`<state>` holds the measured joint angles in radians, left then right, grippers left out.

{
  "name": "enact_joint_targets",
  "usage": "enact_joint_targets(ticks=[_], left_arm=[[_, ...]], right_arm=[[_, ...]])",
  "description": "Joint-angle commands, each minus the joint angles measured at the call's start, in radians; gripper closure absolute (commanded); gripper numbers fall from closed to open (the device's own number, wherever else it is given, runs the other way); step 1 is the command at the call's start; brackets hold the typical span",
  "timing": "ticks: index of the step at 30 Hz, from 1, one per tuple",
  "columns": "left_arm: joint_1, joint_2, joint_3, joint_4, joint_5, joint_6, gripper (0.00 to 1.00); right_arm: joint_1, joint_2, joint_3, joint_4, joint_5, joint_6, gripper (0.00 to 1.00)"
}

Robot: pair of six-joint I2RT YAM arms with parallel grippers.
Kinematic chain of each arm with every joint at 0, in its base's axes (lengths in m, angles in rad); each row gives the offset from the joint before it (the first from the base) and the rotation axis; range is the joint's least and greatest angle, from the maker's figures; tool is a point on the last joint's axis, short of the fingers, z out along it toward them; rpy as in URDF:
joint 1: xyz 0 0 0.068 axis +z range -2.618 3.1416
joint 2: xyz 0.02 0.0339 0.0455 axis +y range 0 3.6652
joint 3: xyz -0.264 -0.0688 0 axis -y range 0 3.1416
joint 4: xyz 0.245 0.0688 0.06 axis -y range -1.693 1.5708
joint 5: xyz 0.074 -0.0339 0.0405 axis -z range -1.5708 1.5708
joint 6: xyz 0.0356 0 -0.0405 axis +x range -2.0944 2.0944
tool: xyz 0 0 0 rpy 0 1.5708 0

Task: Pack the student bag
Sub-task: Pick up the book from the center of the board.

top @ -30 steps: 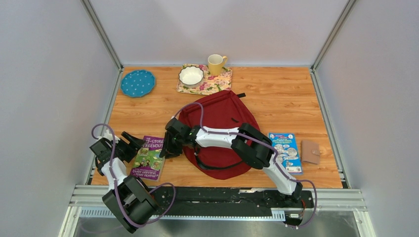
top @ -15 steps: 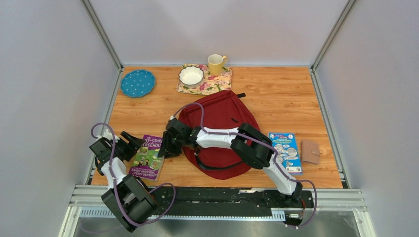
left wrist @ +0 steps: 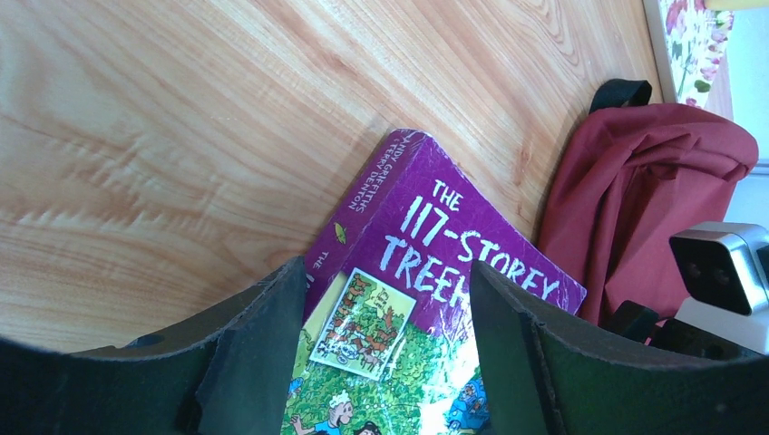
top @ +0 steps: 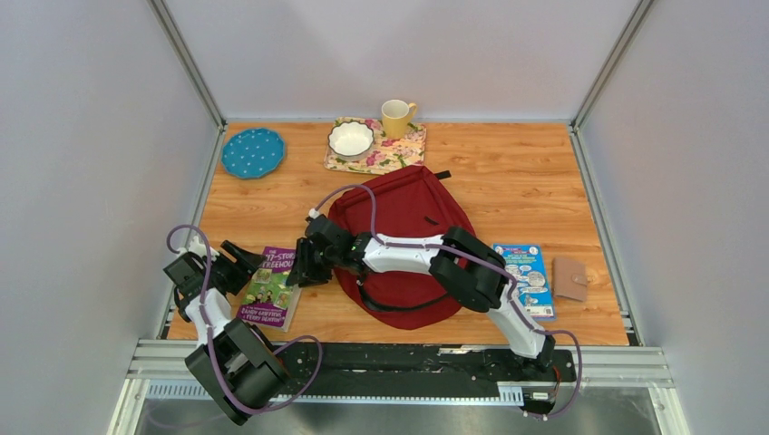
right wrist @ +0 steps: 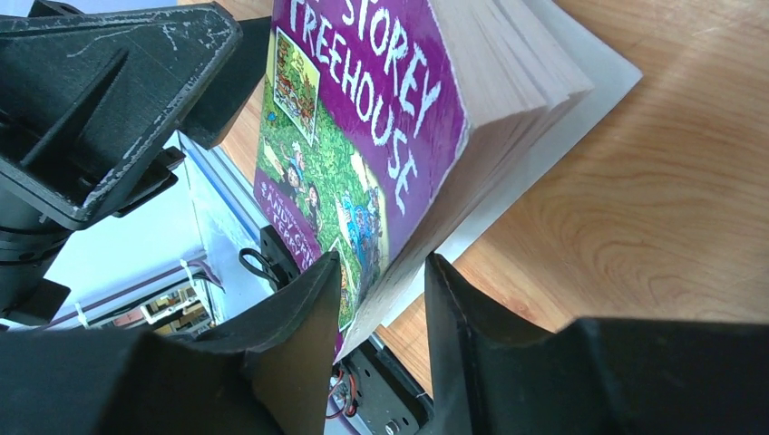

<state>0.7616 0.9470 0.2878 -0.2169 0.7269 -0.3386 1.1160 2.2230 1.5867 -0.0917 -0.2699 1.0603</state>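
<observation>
I see the student bag (top: 403,213), dark red soft fabric, lying flat at centre frame in the top view, rounded outline, black loop at its upper edge, black strap near its lower part, partly hidden under an arm, crumpled at the right edge of left wrist view.

Bright, even light is cast from above; soft shadows are thrown onto the desk (top: 508,172). Glare is seen on the purple book (left wrist: 435,299).

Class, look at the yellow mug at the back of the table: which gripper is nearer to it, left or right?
Right. The right gripper is beside the student bag, mid-table; the left gripper sits farther left from the yellow mug.
</observation>
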Motion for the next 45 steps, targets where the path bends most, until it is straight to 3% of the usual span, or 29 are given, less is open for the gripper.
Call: enact_joint_targets(ticks=[1, 4, 10, 15, 27, 31, 35, 41, 45], left_arm=[[-0.008, 0.004, 0.002, -0.035, 0.086, -0.013, 0.28], [-0.008, 0.004, 0.002, -0.033, 0.089, -0.013, 0.29], [-0.008, 0.007, 0.001, -0.033, 0.092, -0.013, 0.3], [-0.01, 0.006, 0.001, -0.03, 0.094, -0.013, 0.31], [-0.016, 0.01, -0.004, -0.016, 0.118, -0.02, 0.41], [-0.016, 0.012, -0.003, -0.016, 0.118, -0.02, 0.43], [-0.016, 0.01, -0.001, -0.016, 0.118, -0.02, 0.43], [-0.016, -0.057, 0.007, -0.018, 0.094, -0.016, 0.25], [-0.016, -0.149, 0.019, -0.053, -0.027, -0.023, 0.23]], right_arm=[[0.007, -0.04, 0.067, 0.096, 0.02, -0.016, 0.58], [0.008, -0.016, 0.085, 0.033, 0.037, 0.004, 0.57], [0.005, 0.0, 0.08, 0.069, 0.054, 0.056, 0.55], [0.004, 0.02, 0.13, -0.011, 0.084, 0.064, 0.6], [-0.001, 0.075, 0.183, -0.025, 0.112, 0.075, 0.61], [-0.004, 0.072, 0.179, -0.031, 0.118, 0.067, 0.74], [-0.01, 0.041, 0.156, -0.022, 0.118, 0.047, 1.0], [-0.019, -0.064, 0.082, -0.002, 0.13, -0.017, 1.0], [-0.024, -0.16, 0.0, -0.006, 0.146, -0.066, 1.0]])
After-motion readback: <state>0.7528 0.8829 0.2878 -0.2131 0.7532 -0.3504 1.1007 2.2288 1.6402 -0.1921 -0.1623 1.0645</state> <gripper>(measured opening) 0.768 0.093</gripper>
